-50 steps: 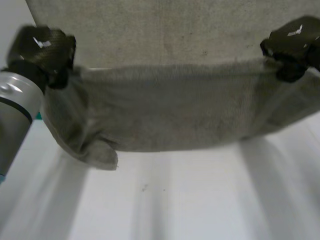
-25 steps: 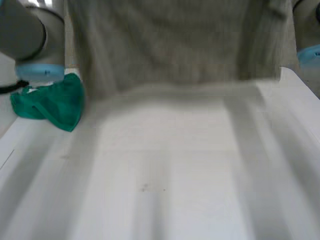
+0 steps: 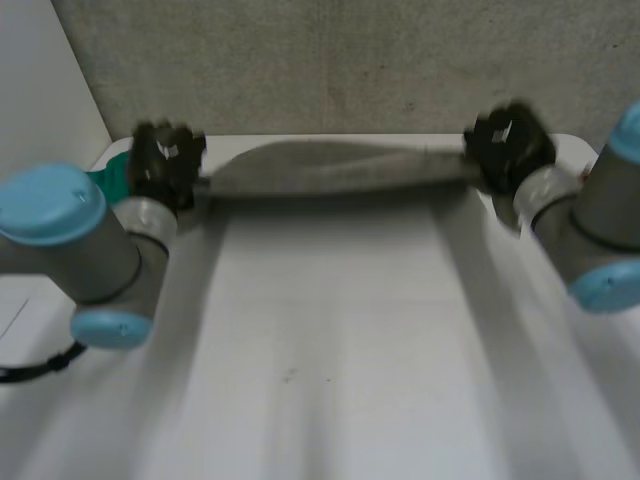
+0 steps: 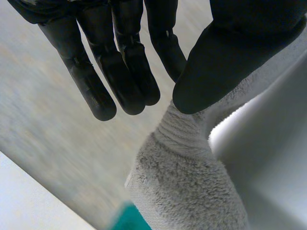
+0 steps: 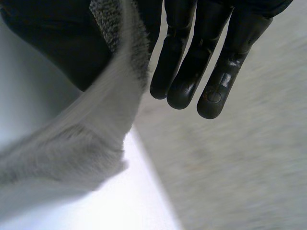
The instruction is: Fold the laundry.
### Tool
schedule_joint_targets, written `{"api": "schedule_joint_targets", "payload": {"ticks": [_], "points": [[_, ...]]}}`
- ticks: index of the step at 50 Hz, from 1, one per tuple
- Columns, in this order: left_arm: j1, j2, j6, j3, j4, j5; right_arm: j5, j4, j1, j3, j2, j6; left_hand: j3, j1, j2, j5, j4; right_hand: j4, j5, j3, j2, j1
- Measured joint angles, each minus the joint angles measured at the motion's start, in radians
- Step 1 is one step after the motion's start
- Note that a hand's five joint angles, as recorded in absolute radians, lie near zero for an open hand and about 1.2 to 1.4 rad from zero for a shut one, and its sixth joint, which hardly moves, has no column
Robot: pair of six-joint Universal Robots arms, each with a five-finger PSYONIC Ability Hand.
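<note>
I've got the soft, light grey terry towel (image 3: 340, 168) stretched out, left hand (image 3: 165, 165) and right hand (image 3: 508, 148) each thumb-pinching an end, the surest holds.

white table (image 3: 330, 340), green cloth (image 3: 112, 183) at far-left corner

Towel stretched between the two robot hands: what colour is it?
The towel is plain light grey and fluffy, with no pattern. The left wrist view shows it best.
</note>
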Motion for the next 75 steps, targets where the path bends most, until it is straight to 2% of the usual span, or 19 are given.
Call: {"api": "schedule_joint_targets", "payload": {"ticks": [8, 13, 16, 17, 18, 21, 23, 28, 32, 37, 42, 46, 62, 63, 67, 68, 69, 70, 75], "points": [[-0.009, -0.040, 0.015, -0.136, -0.073, -0.009, -0.024, 0.126, -0.016, 0.120, 0.059, -0.021, 0.000, 0.000, 0.000, 0.000, 0.000, 0.000, 0.001, 0.000, 0.000, 0.000], [-0.006, 0.056, 0.019, -0.235, -0.160, -0.011, -0.030, 0.307, -0.033, 0.161, 0.017, -0.024, 0.000, 0.000, 0.000, 0.000, 0.000, 0.000, 0.003, 0.000, 0.000, 0.000], [-0.006, 0.094, 0.019, -0.266, -0.185, -0.010, -0.031, 0.341, -0.038, 0.180, -0.002, -0.024, 0.000, 0.000, 0.000, 0.000, 0.000, 0.000, 0.003, 0.000, 0.000, 0.000], [-0.007, 0.129, 0.019, -0.294, -0.209, -0.008, -0.034, 0.362, -0.045, 0.206, -0.022, -0.025, -0.223, -0.210, -0.238, -0.198, -0.228, 0.000, 0.003, 0.000, 0.000, 0.000], [-0.007, 0.129, 0.019, -0.294, -0.209, -0.008, -0.034, 0.362, -0.045, 0.206, -0.022, -0.025, -0.223, -0.210, -0.238, -0.198, -0.228, 0.000, 0.003, 0.000, 0.000, 0.000], [-0.007, 0.166, 0.019, -0.319, -0.241, -0.004, -0.051, 0.367, -0.054, 0.246, -0.047, -0.025, -0.563, -0.545, -0.573, -0.532, -0.578, 0.000, 0.004, 0.000, 0.000, 0.000], [-0.005, 0.175, 0.019, -0.319, -0.255, -0.001, -0.064, 0.359, -0.058, 0.265, -0.053, -0.024, -0.699, -0.677, -0.708, -0.673, -0.715, 0.000, 0.004, 0.000, 0.000, 0.000], [0.021, 0.180, 0.018, -0.287, -0.281, 0.013, -0.088, 0.327, -0.067, 0.292, -0.057, -0.021, -0.772, -0.706, -0.779, -0.752, -0.791, 0.000, 0.004, 0.000, 0.000, 0.000], [0.080, 0.177, 0.016, -0.253, -0.310, 0.049, -0.094, 0.300, -0.069, 0.305, -0.056, -0.018, -0.771, -0.706, -0.779, -0.752, -0.791, 0.000, 0.005, 0.000, 0.000, 0.000], [0.183, 0.167, 0.011, -0.214, -0.391, 0.166, -0.095, 0.276, -0.071, 0.316, -0.056, -0.013, -0.771, -0.706, -0.779, -0.752, -0.791, 0.000, 0.005, 0.000, 0.000, 0.000], [0.248, 0.143, 0.006, -0.181, -0.461, 0.276, -0.096, 0.267, -0.072, 0.318, -0.057, -0.010, -0.769, -0.703, -0.776, -0.742, -0.788, 0.000, 0.005, 0.000, 0.000, 0.000], [0.269, 0.112, 0.004, -0.150, -0.485, 0.316, -0.097, 0.266, -0.072, 0.318, -0.057, -0.009, -0.748, -0.688, -0.756, -0.705, -0.754, 0.000, 0.005, 0.000, 0.000, 0.000], [0.249, -0.008, 0.013, -0.024, -0.508, 0.310, -0.096, 0.268, -0.078, 0.324, -0.056, -0.008, -0.606, -0.534, -0.607, -0.566, -0.607, 0.000, 0.006, 0.000, 0.000, 0.000], [0.248, -0.017, 0.014, -0.017, -0.515, 0.307, -0.095, 0.268, -0.080, 0.324, -0.056, -0.008, -0.498, -0.421, -0.501, -0.468, -0.507, 0.000, 0.006, 0.000, 0.000, 0.000], [0.246, -0.048, 0.019, 0.004, -0.543, 0.290, -0.092, 0.272, -0.085, 0.321, -0.056, -0.008, -0.369, -0.290, -0.362, -0.337, -0.373, 0.000, 0.006, 0.000, 0.000, 0.000], [0.246, -0.056, 0.021, 0.010, -0.552, 0.281, -0.090, 0.274, -0.086, 0.319, -0.057, -0.008, -0.194, -0.102, -0.181, -0.160, -0.195, 0.000, 0.006, 0.000, 0.000, 0.000], [0.246, -0.058, 0.022, 0.012, -0.554, 0.278, -0.090, 0.274, -0.086, 0.319, -0.057, -0.008, -0.194, -0.102, -0.181, -0.160, -0.195, 0.000, 0.006, 0.000, 0.000, 0.000], [0.244, -0.065, 0.026, 0.017, -0.564, 0.263, -0.087, 0.277, -0.087, 0.317, -0.057, -0.007, -0.055, 0.018, -0.050, -0.022, -0.052, 0.000, 0.006, 0.000, 0.000, 0.000], [0.225, -0.064, 0.033, 0.022, -0.575, 0.214, -0.083, 0.289, -0.087, 0.310, -0.062, -0.006, -0.011, 0.018, -0.005, -0.008, -0.005, 0.000, 0.006, 0.000, 0.000, 0.000]]}}
